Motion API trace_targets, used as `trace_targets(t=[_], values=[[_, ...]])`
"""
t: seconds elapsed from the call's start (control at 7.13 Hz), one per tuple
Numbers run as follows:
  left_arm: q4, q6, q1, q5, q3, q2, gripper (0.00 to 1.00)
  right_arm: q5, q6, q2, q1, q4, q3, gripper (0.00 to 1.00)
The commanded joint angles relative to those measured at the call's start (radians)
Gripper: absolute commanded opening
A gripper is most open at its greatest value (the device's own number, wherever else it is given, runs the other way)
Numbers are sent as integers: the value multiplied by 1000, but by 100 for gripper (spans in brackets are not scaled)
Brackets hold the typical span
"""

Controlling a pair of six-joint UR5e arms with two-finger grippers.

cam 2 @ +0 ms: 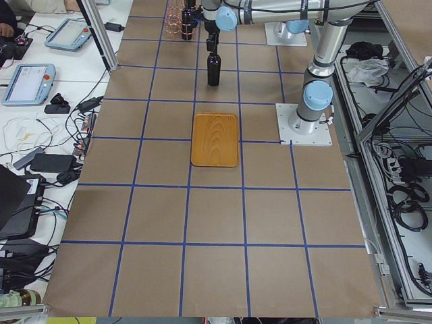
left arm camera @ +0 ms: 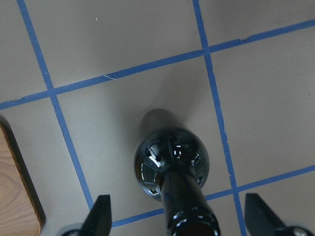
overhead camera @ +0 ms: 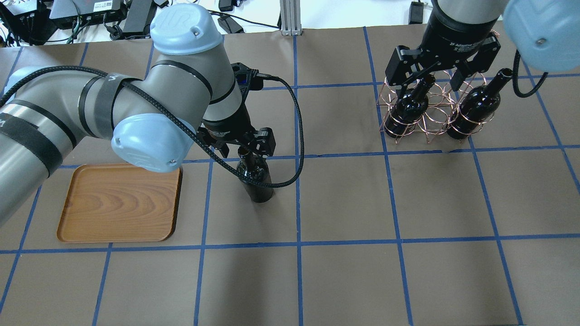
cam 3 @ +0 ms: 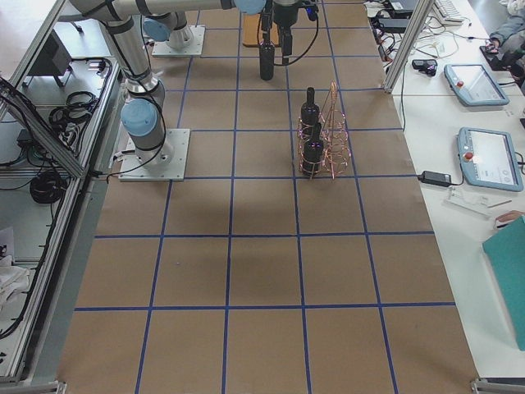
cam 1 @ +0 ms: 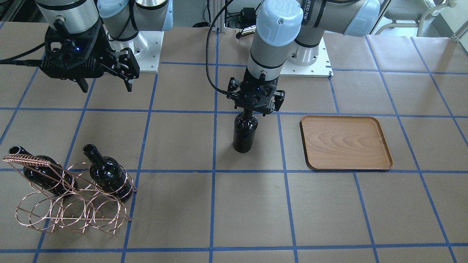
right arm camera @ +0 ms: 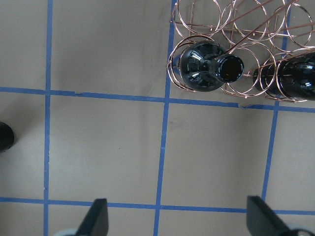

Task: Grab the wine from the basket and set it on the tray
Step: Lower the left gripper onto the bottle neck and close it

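Observation:
One wine bottle (cam 1: 245, 135) stands upright on the table between the basket and the tray, also in the overhead view (overhead camera: 257, 183). My left gripper (cam 1: 256, 109) is directly above it. In the left wrist view its fingers (left arm camera: 101, 214) stand wide apart on either side of the bottle's neck (left arm camera: 184, 206) without touching it. The wooden tray (cam 1: 345, 142) lies bare beside the bottle. The copper basket (cam 1: 73, 212) holds two more bottles (cam 1: 47, 175) (cam 1: 109, 175). My right gripper (cam 1: 106, 87) is open and empty, high up beside the basket (overhead camera: 435, 117).
Brown paper with blue tape lines covers the table. The arm bases (cam 1: 146, 51) stand on white plates at the robot's side. The left arm's black cable (overhead camera: 290, 136) loops next to the standing bottle. An operator table with tablets (cam 3: 472, 82) runs along the side opposite the arm bases.

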Motion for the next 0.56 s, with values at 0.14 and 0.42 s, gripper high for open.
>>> trace_targets(t=[0.14,0.42], values=[[2,0,0,-3,1,-5,45,7,-13,-27,-2,-5,1,100],[-2,6,0,-18,4,-5,15,27,-11,-41,-1,25,2,100]])
